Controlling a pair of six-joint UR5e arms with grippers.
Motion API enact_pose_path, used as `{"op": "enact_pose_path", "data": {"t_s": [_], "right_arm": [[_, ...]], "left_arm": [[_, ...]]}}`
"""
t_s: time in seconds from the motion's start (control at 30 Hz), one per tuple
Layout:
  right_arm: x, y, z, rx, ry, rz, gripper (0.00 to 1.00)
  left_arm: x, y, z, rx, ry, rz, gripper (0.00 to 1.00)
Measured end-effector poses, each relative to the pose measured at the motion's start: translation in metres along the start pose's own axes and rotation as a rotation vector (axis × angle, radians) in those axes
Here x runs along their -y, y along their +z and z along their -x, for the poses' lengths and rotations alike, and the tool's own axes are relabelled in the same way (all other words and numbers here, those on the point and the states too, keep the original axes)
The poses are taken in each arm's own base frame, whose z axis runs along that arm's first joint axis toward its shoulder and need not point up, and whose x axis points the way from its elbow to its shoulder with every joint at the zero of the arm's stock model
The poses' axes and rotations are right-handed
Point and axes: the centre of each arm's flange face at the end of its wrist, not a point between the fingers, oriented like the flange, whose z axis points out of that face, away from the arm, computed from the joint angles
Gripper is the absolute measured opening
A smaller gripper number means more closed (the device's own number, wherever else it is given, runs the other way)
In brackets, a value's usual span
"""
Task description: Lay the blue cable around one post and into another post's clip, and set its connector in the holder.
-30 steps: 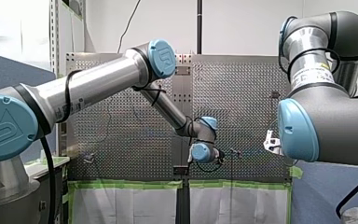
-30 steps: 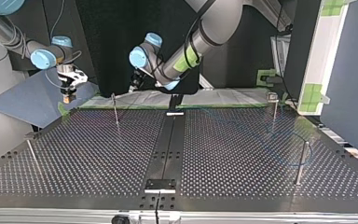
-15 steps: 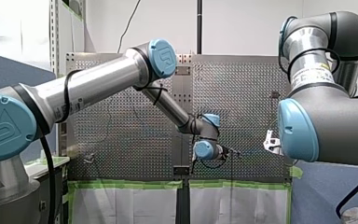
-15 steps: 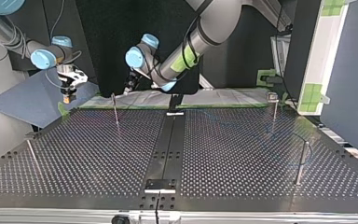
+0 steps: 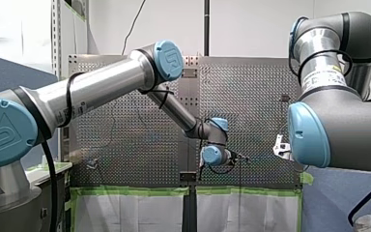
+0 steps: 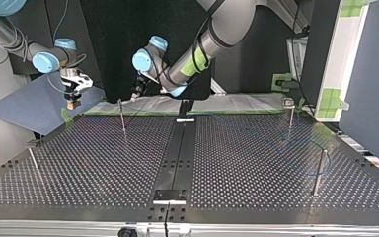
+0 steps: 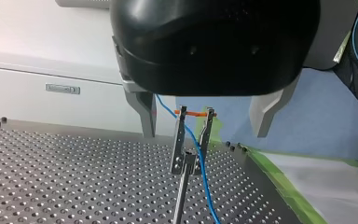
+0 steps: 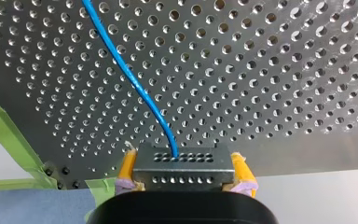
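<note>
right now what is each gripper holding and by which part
My right gripper holds the connector, yellow pads on its two ends, the cable leaving its face. My left gripper is open and holds nothing.

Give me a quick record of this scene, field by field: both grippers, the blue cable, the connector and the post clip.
Left gripper: open, fingers either side of the post clip, apart from it
Right gripper: yellow pads, shut on the connector
Blue cable: leaves the connector, runs over the perforated table
Post clip: orange band across its top; cable passes down between its prongs
Connector: held, not in a holder
</note>
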Motion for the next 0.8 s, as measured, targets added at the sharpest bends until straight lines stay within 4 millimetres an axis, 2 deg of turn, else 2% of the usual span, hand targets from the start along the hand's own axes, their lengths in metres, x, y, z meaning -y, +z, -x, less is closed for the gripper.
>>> {"op": "enact_pose_path", "data": {"t_s": [0.8], "right_arm": [[0.0023, -0.0007, 0.001, 0.009, 0.001, -0.009, 0.02]], "left_arm": [[-0.0045, -0.0015, -0.0009, -0.01, 0.004, 0.053, 1.0]]}}
